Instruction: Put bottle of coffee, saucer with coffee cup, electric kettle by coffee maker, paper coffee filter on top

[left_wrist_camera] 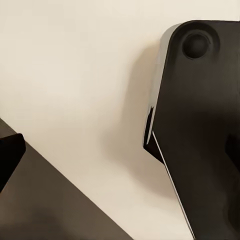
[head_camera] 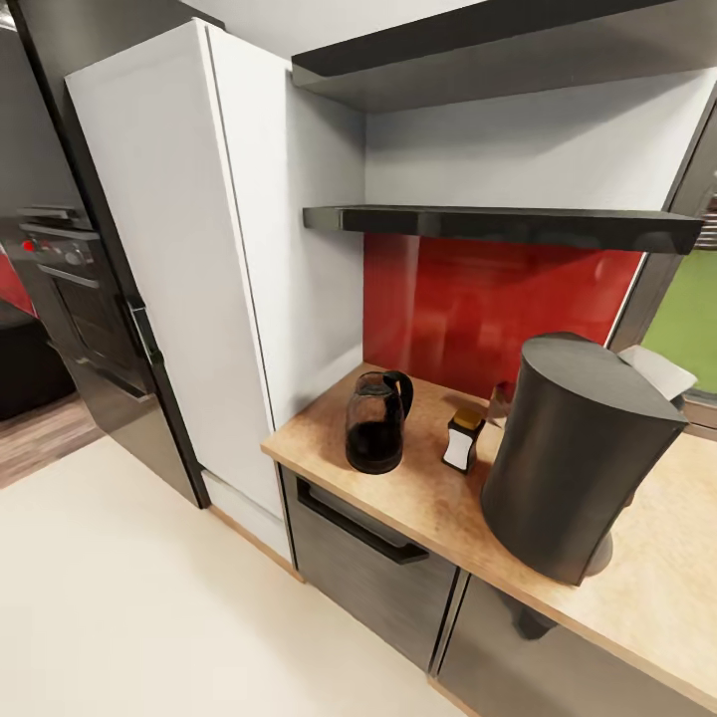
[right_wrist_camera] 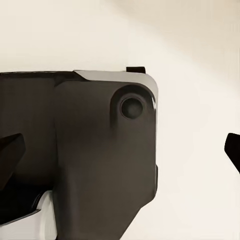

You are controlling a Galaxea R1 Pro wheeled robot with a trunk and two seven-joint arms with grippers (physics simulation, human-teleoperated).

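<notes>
- Right hand (right_wrist_camera: 120,150) shows two dark fingertips at opposite edges of its wrist view, spread wide, holding nothing, above the robot's dark base (right_wrist_camera: 100,165) and the cream floor (right_wrist_camera: 190,50).
- Left hand: one dark fingertip (left_wrist_camera: 10,150) shows at the edge of its wrist view; I cannot tell its width.
- Electric kettle (head_camera: 376,421), a rounded black glassy jug with a loop handle, stands upright near the worktop's (head_camera: 418,498) corner.
- Bottle of coffee (head_camera: 463,439), dark with a white label and tan cap, stands between the kettle and the tall dark grey cylinder (head_camera: 573,453).
- Black kitchen shelf (head_camera: 498,224) hangs above the red backsplash (head_camera: 478,309).
</notes>
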